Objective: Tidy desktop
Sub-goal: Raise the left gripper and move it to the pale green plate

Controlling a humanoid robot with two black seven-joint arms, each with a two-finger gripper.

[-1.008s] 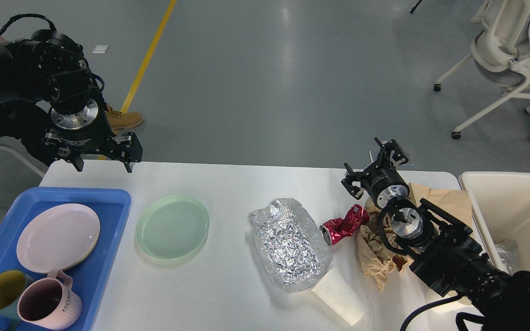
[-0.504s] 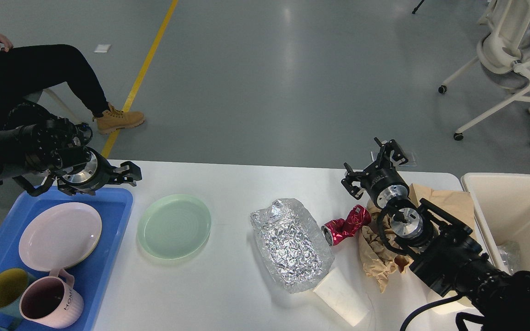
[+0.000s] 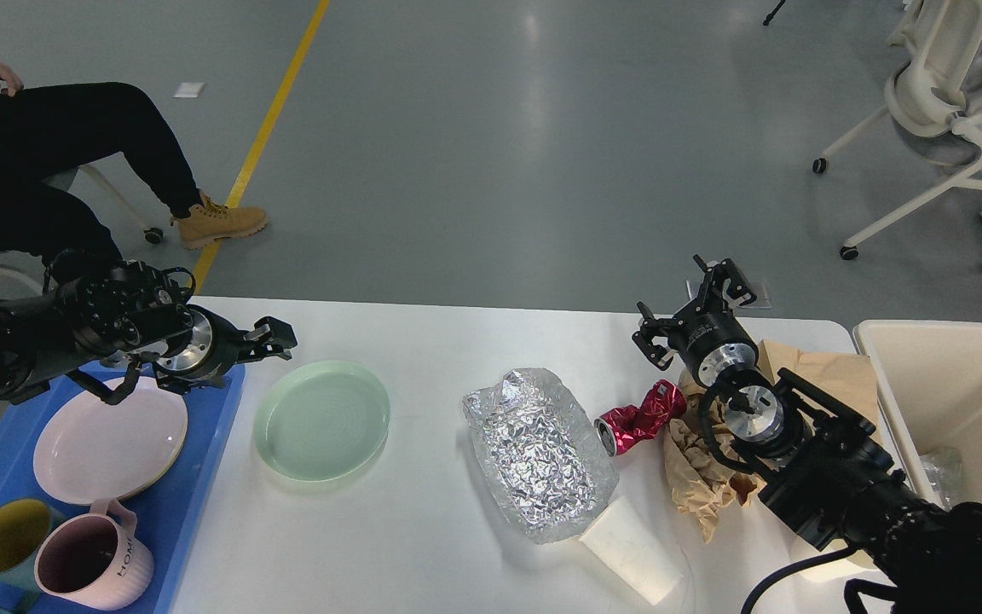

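**White tabletop half cleared, green plate next in reach**

White matte tabletop (image 3: 423,546) fills the lower view, flat, rigid, nothing to lift in itself; only what lies on it wants handling. Nearest: paper cup (image 3: 632,550) on its side, light, easily crushed, best taken gently across the body. Beside it crumpled foil (image 3: 538,452), nearly weightless, likely to deform under any squeeze. Further right, crushed red can (image 3: 640,416) against brown paper (image 3: 696,477), both light, for the cream bin (image 3: 951,384) probably. Left: blue tray (image 3: 201,477) holding pink plate (image 3: 107,439) and two mugs (image 3: 90,563). Green plate (image 3: 322,419) just beside the tray, stiff, smooth, probably slippery and breakable; best gripped at the raised rim. Left pincer (image 3: 276,339) hovers near that far rim, fingers parted, grasping nothing. Right pincer (image 3: 694,309) spread wide, empty, above the can.
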